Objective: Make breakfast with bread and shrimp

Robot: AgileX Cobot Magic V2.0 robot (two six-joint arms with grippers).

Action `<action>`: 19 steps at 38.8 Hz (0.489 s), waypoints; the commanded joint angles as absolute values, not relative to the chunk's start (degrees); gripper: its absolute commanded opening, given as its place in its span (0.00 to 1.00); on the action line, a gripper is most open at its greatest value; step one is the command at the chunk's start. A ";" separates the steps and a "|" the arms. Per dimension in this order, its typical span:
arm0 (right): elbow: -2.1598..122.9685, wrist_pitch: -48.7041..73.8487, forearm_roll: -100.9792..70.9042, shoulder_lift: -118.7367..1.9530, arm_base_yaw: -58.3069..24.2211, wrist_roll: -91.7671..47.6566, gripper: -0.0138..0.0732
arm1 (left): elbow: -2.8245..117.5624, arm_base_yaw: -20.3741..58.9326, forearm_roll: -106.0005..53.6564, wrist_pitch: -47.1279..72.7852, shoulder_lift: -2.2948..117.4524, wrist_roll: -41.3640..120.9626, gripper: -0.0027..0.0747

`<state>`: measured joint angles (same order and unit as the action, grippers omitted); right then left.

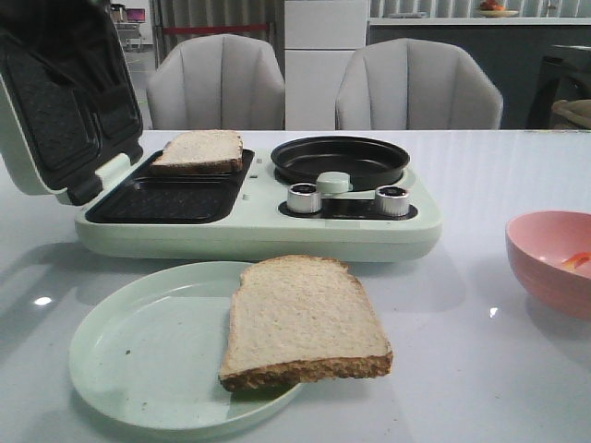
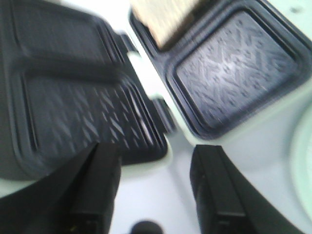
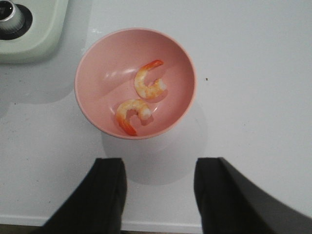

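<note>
One bread slice (image 1: 199, 150) lies in the far compartment of the pale green sandwich maker (image 1: 259, 235); its corner (image 2: 165, 19) shows in the left wrist view. A second bread slice (image 1: 305, 323) rests on the pale green plate (image 1: 138, 360), overhanging its right rim. Two orange-pink shrimp (image 3: 150, 80) (image 3: 130, 113) lie in the pink bowl (image 3: 97, 78), and one shrimp (image 1: 574, 261) peeks out in the front view. My left gripper (image 2: 156, 153) is open and empty over the table by the maker's hinge. My right gripper (image 3: 161, 165) is open and empty, just short of the bowl.
The maker's lid (image 1: 55, 101) stands open at the left, and its near compartment (image 1: 166, 198) is empty. A black pan (image 1: 340, 159), two silver knobs (image 1: 304, 197) (image 1: 392, 199) and a pale green knob (image 1: 333, 182) sit on its right half. Two chairs stand behind the table.
</note>
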<state>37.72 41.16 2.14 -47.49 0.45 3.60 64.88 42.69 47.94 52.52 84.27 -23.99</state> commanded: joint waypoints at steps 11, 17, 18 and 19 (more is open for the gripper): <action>39.73 37.93 2.65 -47.38 0.43 3.52 0.67 | 60.50 43.18 17.59 51.40 64.78 -14.90 0.54; 39.73 35.42 2.60 -47.38 0.43 3.52 0.67 | 55.73 43.18 11.59 50.19 57.66 -13.51 0.54; 39.73 34.94 2.50 -47.38 0.43 3.52 0.67 | 55.07 43.18 11.09 50.07 56.69 -13.51 0.54; 39.73 34.66 2.09 -47.38 0.43 3.52 0.67 | 54.22 43.18 10.51 49.83 55.44 -13.51 0.54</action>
